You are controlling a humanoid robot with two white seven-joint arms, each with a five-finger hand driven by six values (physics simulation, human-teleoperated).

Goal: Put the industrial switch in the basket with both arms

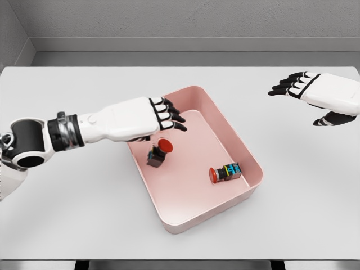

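Two industrial switches lie inside the pink basket (256, 169), which sits tilted on a pale grey surface (67, 219). One red-capped switch (159, 152) is near the basket's left wall, just under the left hand (163, 115), whose fingers (175, 125) are spread and hold nothing. The other switch (225, 172) rests by the right wall. The right hand (320, 95) hovers well apart at the right, fingers loosely open and empty. Behind the surface, grey walls (197, 19) meet in a corner at the upper left.
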